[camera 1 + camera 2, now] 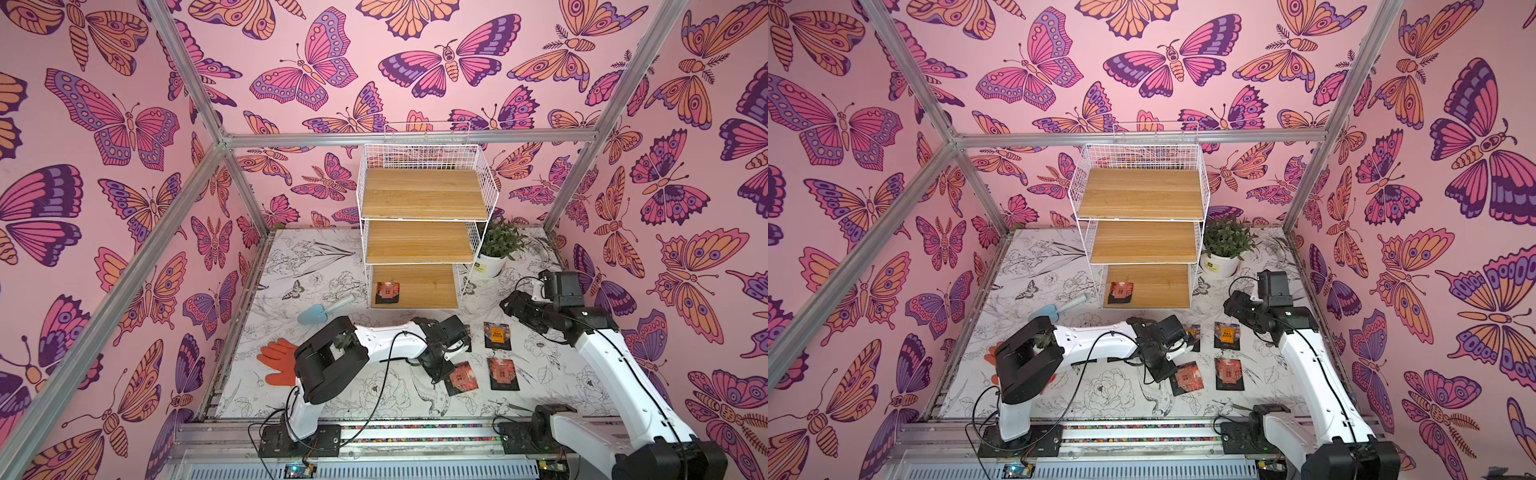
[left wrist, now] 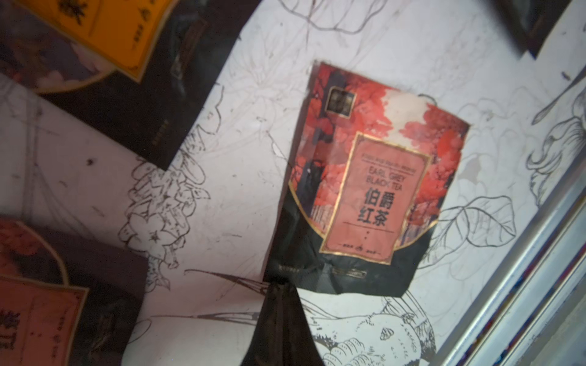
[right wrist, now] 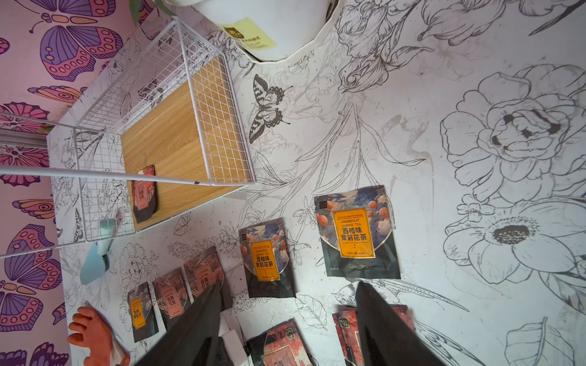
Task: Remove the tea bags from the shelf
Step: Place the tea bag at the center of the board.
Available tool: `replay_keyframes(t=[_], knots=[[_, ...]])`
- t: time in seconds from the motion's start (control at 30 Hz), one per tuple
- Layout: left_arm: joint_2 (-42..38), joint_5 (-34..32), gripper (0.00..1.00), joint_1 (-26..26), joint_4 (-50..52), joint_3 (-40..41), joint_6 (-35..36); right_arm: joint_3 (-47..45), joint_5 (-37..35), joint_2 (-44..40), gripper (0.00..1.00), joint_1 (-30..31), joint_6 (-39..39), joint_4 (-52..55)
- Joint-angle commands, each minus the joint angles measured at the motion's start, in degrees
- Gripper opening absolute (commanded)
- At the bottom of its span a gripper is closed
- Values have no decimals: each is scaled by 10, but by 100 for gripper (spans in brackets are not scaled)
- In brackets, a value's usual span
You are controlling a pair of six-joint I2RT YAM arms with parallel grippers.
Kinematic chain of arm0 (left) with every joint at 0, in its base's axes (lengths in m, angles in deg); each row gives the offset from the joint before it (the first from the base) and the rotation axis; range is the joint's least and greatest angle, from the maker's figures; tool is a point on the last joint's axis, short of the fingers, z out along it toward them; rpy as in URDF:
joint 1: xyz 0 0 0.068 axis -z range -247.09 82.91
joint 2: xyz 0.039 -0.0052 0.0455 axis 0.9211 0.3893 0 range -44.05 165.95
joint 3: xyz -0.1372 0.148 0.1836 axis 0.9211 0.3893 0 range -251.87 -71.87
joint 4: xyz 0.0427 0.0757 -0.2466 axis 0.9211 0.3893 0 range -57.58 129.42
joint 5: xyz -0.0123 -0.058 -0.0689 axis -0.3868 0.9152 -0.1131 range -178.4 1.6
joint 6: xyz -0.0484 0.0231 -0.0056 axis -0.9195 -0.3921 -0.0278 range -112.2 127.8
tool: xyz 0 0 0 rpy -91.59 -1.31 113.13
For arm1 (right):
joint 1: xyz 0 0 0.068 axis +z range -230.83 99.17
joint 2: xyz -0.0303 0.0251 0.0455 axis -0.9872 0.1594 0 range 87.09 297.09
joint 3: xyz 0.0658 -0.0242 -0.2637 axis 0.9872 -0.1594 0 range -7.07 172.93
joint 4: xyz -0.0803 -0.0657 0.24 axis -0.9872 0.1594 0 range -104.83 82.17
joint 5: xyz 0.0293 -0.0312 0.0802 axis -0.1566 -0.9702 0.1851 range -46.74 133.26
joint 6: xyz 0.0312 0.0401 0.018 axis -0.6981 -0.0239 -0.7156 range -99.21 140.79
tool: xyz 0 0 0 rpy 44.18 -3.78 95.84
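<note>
tea bag (image 1: pixel 387 293) on shelf (image 1: pixel 424 193), floral table (image 1: pixel 374 395), left gripper (image 2: pixel 280 298) pinching sachet (image 2: pixel 371 177), right gripper (image 3: pixel 289 285) spread

Twin overhead views; wrist cameras close above table (image 3: pixel 444 47).

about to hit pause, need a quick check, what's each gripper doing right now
Left gripper: closed on a corner of the red tea bag.
Right gripper: open, holding nothing.

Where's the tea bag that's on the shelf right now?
In both top views the tea bag lies on the lowest board of the shelf, at its front left corner; the blue scoop is on the table just left of it.
</note>
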Motion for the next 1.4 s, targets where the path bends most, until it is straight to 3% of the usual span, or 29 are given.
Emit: replay_keyframes(t=[0.0, 1.0, 1.37], knots=[[18, 5, 0, 2, -4, -16, -3, -5, 7, 3, 71, -4, 5, -2], [58, 23, 0, 2, 12, -79, 25, -5, -4, -4, 72, -7, 14, 8], [-58, -19, 0, -20, 29, -56, -1, -4, 6, -9, 69, -13, 50, 30]])
